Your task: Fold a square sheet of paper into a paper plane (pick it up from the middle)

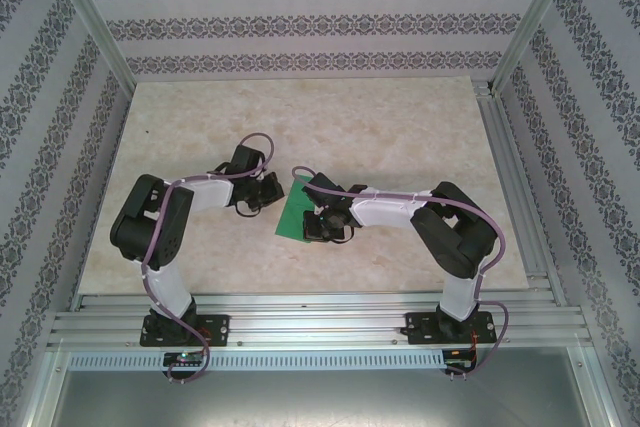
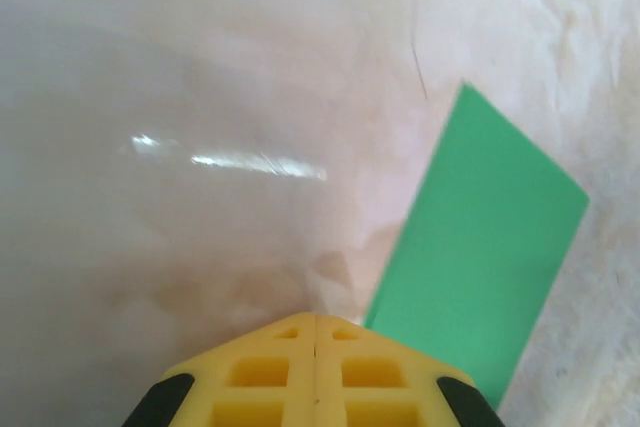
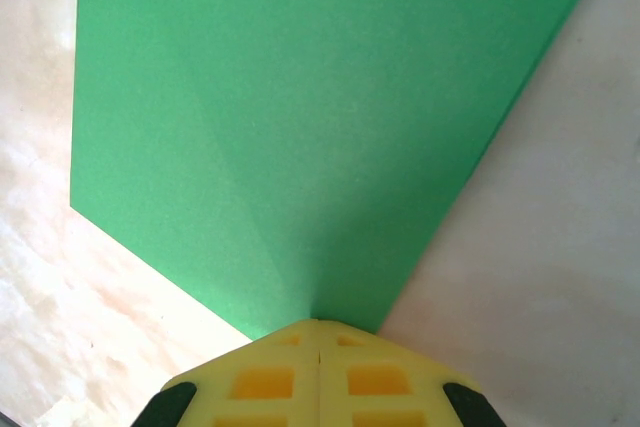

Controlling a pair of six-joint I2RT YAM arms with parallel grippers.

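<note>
The green sheet of paper [image 1: 292,217] lies at the middle of the table as a narrow, folded-looking rectangle. My right gripper [image 1: 322,227] is at its near right corner. In the right wrist view the jaws are pressed together at the sheet's corner [image 3: 318,323], and a soft bend in the paper [image 3: 300,127] runs toward the tips. The corner itself is hidden beneath them. My left gripper [image 1: 272,190] sits just left of the sheet. In the left wrist view it is shut [image 2: 315,317] with nothing in it, low over the bare table, and the paper's edge [image 2: 480,247] lies close to its right.
The marble-patterned tabletop [image 1: 400,127] stretches bare behind and beside the arms. Aluminium frame rails [image 1: 320,317] run along the near edge and right side. Patterned walls enclose the workspace on three sides.
</note>
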